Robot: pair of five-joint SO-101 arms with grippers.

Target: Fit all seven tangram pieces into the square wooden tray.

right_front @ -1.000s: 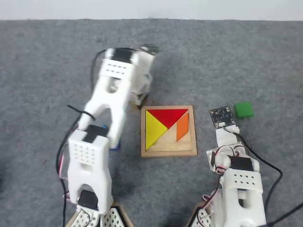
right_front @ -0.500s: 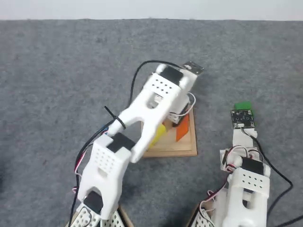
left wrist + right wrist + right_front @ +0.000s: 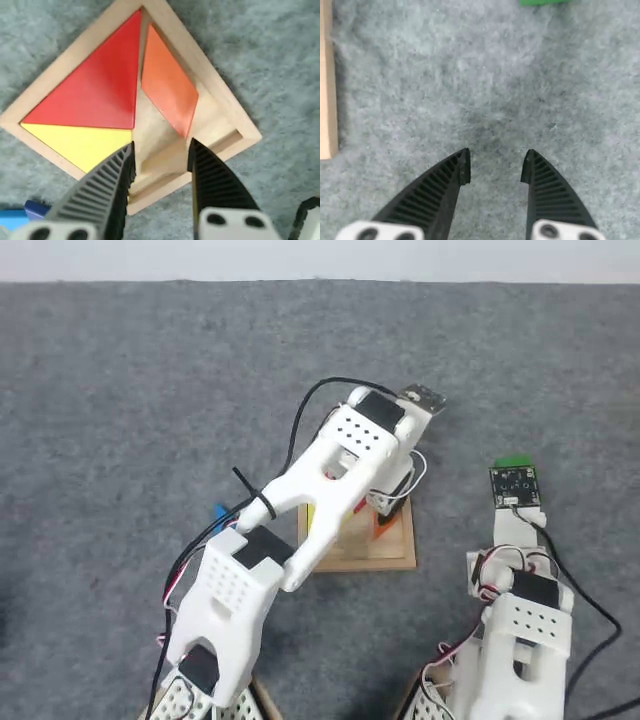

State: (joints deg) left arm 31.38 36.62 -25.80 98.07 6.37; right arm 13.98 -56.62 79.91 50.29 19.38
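The square wooden tray (image 3: 220, 102) holds a red triangle (image 3: 95, 95), a yellow triangle (image 3: 80, 142), an orange parallelogram (image 3: 167, 85) and a plain wood-coloured piece; its remaining floor is bare wood. My left gripper (image 3: 161, 150) hangs open just above that bare part, with the plain wood-coloured piece between its fingers. In the high view the left arm (image 3: 350, 455) covers much of the tray (image 3: 360, 562). My right gripper (image 3: 496, 162) is open over the grey carpet to the right of the tray, short of a green piece (image 3: 542, 2). The green piece (image 3: 513, 461) lies just beyond the right arm's wrist.
A blue piece (image 3: 220, 512) lies on the carpet left of the tray, and its corner (image 3: 20, 217) shows in the left wrist view. The tray's edge (image 3: 326, 75) borders the right wrist view. Grey carpet surrounds everything.
The left arm swung from the tray's far left corner to over the tray. The right arm shifted right, toward the green piece.
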